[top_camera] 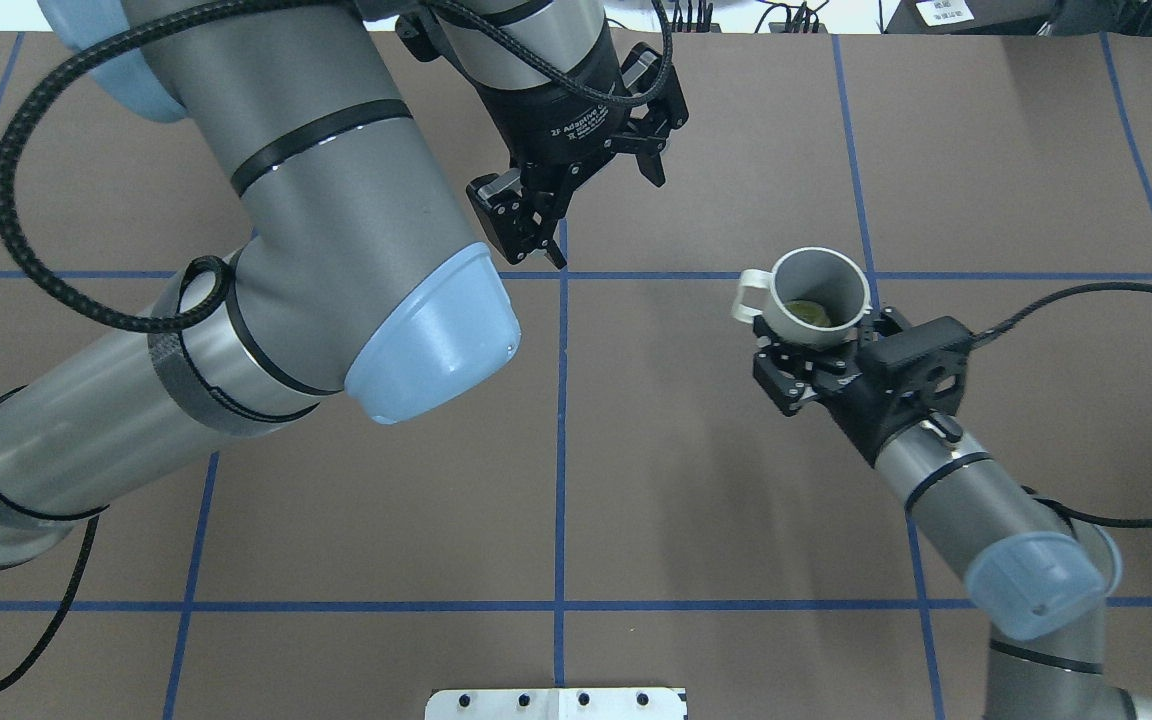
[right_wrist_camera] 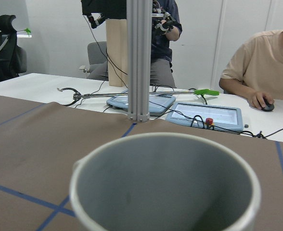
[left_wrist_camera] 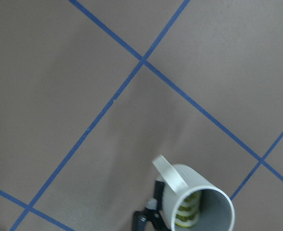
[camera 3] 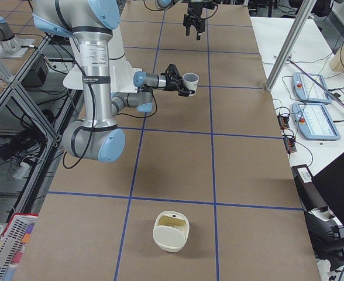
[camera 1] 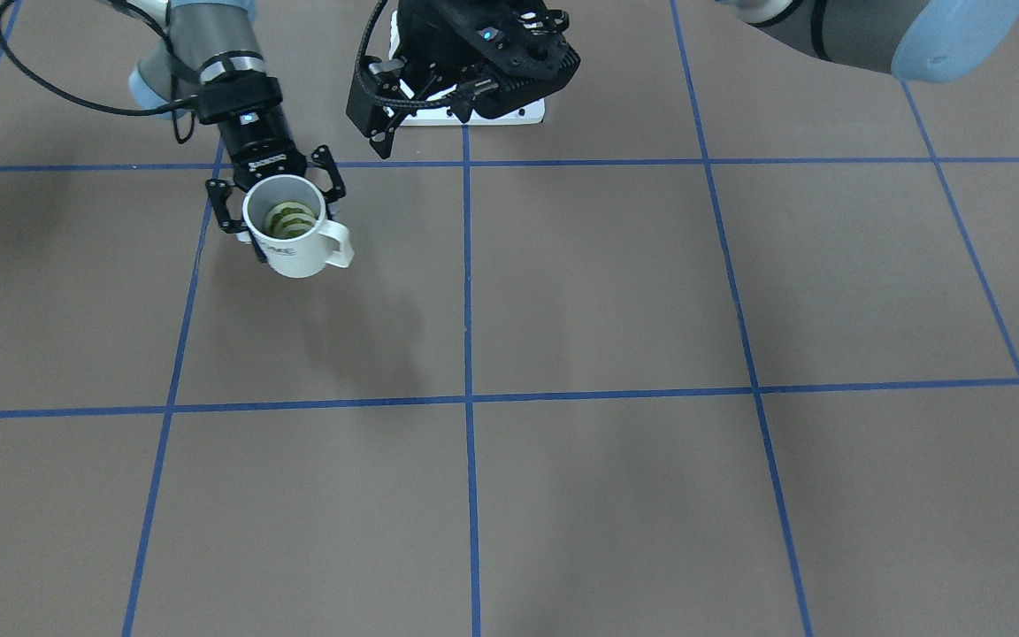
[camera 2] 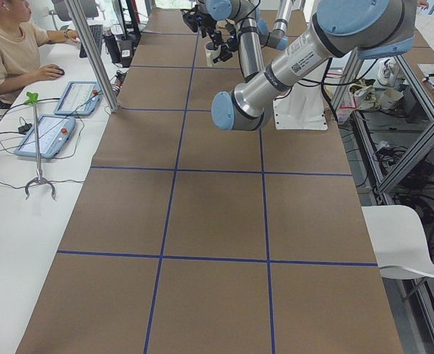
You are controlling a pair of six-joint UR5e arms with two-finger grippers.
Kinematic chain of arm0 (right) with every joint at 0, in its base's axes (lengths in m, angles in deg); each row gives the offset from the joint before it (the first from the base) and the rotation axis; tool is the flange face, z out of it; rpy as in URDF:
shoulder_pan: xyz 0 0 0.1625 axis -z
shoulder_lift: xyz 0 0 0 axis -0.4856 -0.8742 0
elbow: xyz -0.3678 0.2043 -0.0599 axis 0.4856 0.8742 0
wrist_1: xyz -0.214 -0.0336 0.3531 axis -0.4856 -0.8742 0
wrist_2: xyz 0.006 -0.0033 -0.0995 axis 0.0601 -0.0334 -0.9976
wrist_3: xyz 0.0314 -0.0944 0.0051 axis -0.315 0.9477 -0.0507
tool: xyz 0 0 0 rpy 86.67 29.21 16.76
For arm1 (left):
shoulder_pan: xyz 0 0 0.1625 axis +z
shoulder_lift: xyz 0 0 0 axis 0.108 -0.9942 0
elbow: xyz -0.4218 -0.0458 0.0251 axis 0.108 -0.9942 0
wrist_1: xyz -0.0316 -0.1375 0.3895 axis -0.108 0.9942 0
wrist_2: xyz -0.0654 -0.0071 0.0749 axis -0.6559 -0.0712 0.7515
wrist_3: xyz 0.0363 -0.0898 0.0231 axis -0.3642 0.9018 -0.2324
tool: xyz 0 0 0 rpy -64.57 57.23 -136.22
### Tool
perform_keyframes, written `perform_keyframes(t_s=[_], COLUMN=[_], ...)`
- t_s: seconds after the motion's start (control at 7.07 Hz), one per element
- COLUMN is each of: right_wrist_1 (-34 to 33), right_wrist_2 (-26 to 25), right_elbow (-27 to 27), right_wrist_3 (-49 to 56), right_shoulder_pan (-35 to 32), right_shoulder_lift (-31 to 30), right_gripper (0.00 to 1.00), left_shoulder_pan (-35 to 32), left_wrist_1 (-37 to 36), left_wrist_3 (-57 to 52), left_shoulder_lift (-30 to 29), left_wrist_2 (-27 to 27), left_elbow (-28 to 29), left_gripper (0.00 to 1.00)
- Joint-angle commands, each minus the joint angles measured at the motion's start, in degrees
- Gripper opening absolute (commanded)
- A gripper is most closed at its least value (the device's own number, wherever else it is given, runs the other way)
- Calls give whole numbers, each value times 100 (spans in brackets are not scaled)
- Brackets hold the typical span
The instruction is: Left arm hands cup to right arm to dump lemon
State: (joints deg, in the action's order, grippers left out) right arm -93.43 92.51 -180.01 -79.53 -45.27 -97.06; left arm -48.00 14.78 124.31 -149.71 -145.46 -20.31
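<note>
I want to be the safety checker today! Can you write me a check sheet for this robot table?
Surface: brown table, blue tape grid.
Job's things: cup held upright, lemon inside.
Clutter: cream container farther down the table.
Grippers: right fingers shut on the cup; left fingers open, holding nothing, apart from the cup.
Cables: thick cable loops along the left arm; thin cable trails from the right wrist.
Surroundings: person at a white desk with blue tablets.
</note>
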Motion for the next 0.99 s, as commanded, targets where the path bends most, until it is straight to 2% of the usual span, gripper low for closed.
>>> perform_keyframes(t_s=[0.0, 0.14, 0.28, 0.57, 0.71, 0.85], right_wrist_1=[1685, 2626, 4210, 6325, 7197, 7397], right_wrist_2=[17, 35, 61, 271, 472, 640], right_elbow=[-171, 142, 937, 2721, 3469, 3651], right_wrist_3=[-767, -820, -985, -1205, -1311, -1852], right_shoulder_pan=[-66, -75, -84, -197, -320, -373], right_shoulder_lift=[-1705, -2262, -2624, -2671, -2637, -2758], right_gripper=[7, 0, 0, 0, 0, 0], left_shoulder_pan=[5, 23, 58, 58, 84, 84], left_wrist_1=[-5, -5, 4, -5, 4, 4], left_wrist_3=[8, 8, 8, 17, 26, 52], left_shoulder_lift=[17, 87, 87, 96, 96, 96], left_wrist_2=[11, 90, 195, 205, 205, 214], left_elbow=[-5, -13, -13, -22, -22, -22], left_gripper=[100, 100, 100, 100, 100, 100])
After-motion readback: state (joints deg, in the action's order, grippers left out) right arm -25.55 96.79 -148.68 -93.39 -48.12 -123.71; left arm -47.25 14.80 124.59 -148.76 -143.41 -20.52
